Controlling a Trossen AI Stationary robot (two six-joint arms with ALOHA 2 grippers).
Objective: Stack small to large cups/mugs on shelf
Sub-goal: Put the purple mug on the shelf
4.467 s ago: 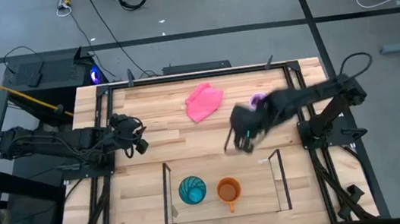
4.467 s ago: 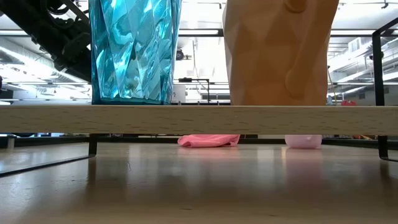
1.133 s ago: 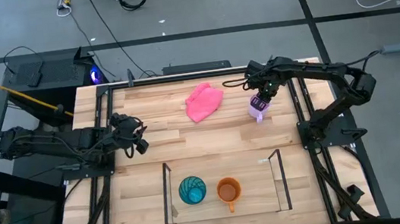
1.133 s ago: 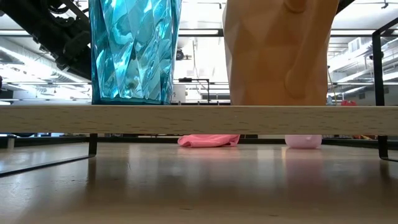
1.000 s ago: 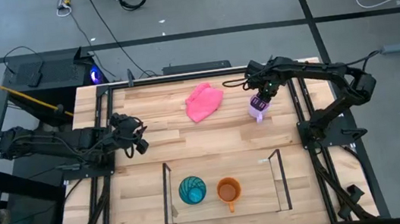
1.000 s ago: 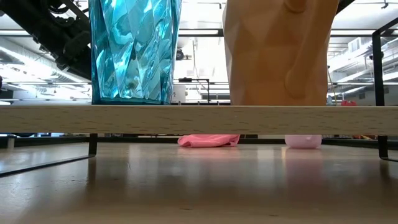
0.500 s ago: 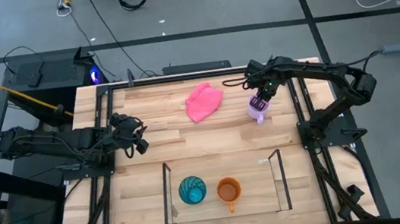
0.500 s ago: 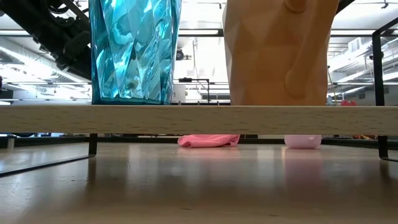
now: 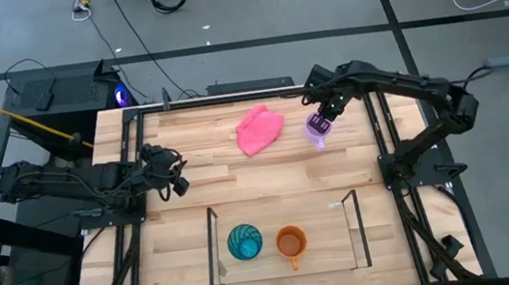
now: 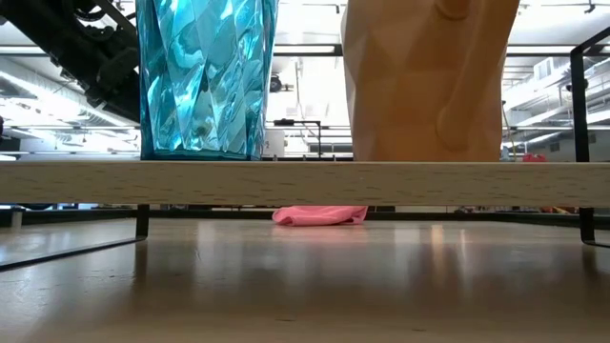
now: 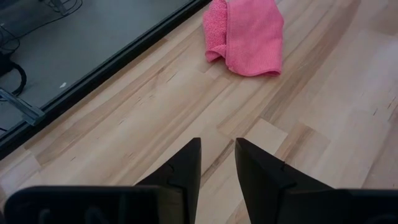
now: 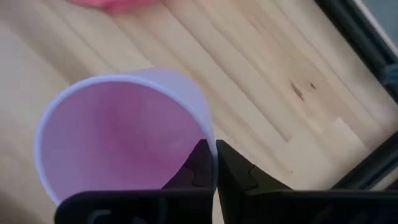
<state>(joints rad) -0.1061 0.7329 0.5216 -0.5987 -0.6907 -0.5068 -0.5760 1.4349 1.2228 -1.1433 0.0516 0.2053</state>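
Observation:
The lilac mug hangs from my right gripper above the table's far right part, next to the pink cloth; the right wrist view looks into its open mouth. The mug does not show in the low view. The teal tumbler and the orange mug stand side by side on the plank of the shelf near the table's near edge. Seen from low, tumbler and orange mug rest on the plank. My left gripper waits at the left side, narrowly open. My right gripper has the lilac mug by its rim. One finger is inside the cup and the other outside, pinching the wall. The fingers come from above, pointing down. The mug hangs upright, lifted clear of the table.
The pink cloth lies on the far middle of the table. The shelf's thin dark rods stand up at both ends of the plank. Bare plank shows to the right of the orange mug. Arm mounts and cables flank the table.
My right gripper, shut on the lilac mug's rim, has risen and moved a little toward the far-left. The mug has lifted off the table: its base, which showed under the shelf plank in the low view, is gone from there.

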